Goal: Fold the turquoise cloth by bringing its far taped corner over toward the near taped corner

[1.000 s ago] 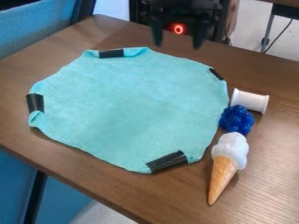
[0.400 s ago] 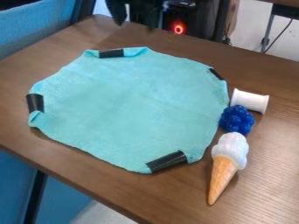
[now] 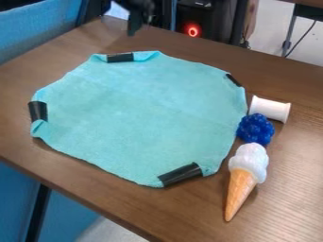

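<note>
End effector (image 3: 134, 28) has shifted left in the view, cloth (image 3: 139, 113) between it and ice-cream cone (image 3: 243, 182).

A red ring glows (image 3: 193, 30) behind the table (image 3: 287, 186).

Bright rm, pale sheen on table (image 3: 291, 201) lwr rt, soft shadow by cone (image 3: 240, 191), red ring (image 3: 188, 31) lit

One cloth (image 3: 142, 118), four black tape strips (image 3: 180, 175), one spool (image 3: 270, 109), one ice-cream cone (image 3: 246, 177).
</note>
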`<control>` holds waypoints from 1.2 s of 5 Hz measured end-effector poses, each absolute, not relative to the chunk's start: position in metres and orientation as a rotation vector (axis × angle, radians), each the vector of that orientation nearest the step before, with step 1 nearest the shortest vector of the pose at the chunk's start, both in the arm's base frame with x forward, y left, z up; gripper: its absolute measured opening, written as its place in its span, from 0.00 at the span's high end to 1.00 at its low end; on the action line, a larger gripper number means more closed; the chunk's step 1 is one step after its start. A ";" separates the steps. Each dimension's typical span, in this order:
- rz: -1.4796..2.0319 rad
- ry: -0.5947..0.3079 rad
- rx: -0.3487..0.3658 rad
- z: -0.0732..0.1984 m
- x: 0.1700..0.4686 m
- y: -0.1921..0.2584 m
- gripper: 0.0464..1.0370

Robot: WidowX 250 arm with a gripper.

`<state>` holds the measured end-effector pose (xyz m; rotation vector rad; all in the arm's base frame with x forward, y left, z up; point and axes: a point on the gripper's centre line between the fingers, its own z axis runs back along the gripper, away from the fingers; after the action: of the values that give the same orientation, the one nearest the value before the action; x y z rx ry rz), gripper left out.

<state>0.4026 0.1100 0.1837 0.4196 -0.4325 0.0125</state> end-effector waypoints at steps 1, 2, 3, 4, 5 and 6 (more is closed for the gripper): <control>-0.001 -0.404 0.477 0.161 0.414 0.120 0.04; -0.005 -0.388 0.487 0.149 0.423 0.128 0.04; -0.010 -0.340 0.499 0.127 0.428 0.134 0.04; -0.013 -0.326 0.515 0.118 0.433 0.138 0.04; 0.000 -0.306 0.537 0.108 0.435 0.147 0.04; 0.006 -0.311 0.542 0.112 0.440 0.151 0.04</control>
<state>0.4396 0.1507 0.1119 0.5415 -0.3110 0.0060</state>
